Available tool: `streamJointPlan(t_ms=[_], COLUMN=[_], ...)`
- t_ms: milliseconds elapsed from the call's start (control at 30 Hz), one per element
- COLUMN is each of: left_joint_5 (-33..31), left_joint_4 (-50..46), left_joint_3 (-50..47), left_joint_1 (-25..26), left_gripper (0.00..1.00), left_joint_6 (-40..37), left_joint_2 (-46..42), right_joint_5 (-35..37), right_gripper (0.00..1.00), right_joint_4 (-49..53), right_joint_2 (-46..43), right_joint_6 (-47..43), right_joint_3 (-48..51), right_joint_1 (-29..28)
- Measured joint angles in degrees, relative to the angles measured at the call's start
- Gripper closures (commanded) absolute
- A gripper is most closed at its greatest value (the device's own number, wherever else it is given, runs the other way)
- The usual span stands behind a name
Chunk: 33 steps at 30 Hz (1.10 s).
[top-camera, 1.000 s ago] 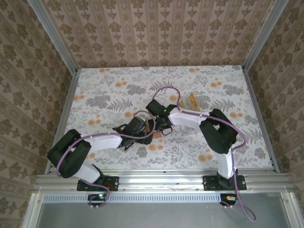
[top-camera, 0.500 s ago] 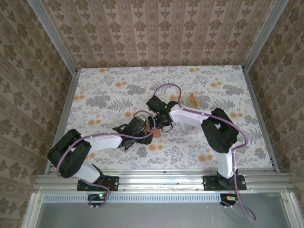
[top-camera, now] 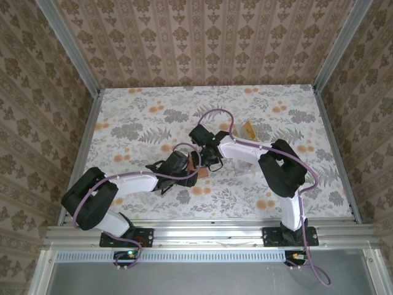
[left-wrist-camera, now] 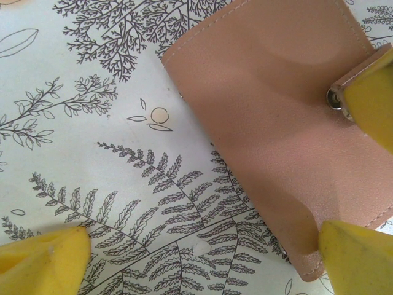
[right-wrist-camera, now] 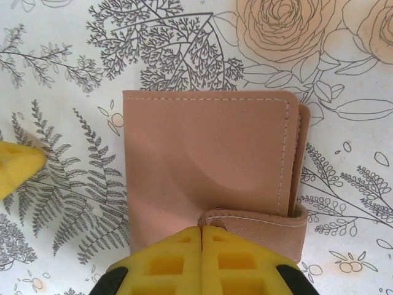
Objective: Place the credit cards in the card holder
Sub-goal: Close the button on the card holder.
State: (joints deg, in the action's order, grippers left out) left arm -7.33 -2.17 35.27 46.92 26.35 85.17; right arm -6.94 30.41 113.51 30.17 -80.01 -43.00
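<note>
I work in a staged test booth, a lab rig rather than a lived-in room. My table wears a floral printed sheet. Wallpaper panels box its left, far and right sides between bare aluminium posts. My left arm and right arm are bolted to a metal rail at the near edge, trailing purple cables.

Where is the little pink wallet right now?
In the top view the wallet lies mid-table on the floral cloth, between the left pincer and right pincer.

table: floral cover | card holder: closed, flat, centre | credit cards: right-rear
</note>
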Motion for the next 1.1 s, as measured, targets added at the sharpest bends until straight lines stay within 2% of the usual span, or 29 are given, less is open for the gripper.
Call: streamJointPlan(t_ms=[533,700,900,1100], left_joint_5=[0.1,2.4,4.6,6.5], left_joint_4=[-0.2,-1.2,-1.2,-1.1], left_joint_3=[0.0,-0.4,-1.9,-0.3], left_joint_1=[0.0,-0.6,-7.1,-12.7], left_gripper=[0.04,0.02,0.02,0.02], left_joint_6=[0.0,0.7,2.8,3.5], left_joint_2=[-0.4,-4.6,-12.4,-7.4], right_joint_5=[-1.0,-1.7,-2.7,-3.0], right_gripper=[1.0,1.0,1.0,1.0], right_joint_4=[-0.7,-2.5,-6.1,-8.0], right_joint_2=[0.9,0.8,0.0,-1.0], right_joint_6=[0.2,0.5,1.6,1.9], right_joint_3=[0.0,1.1,3.3,5.1], right_joint_1=[0.8,1.1,1.8,1.9])
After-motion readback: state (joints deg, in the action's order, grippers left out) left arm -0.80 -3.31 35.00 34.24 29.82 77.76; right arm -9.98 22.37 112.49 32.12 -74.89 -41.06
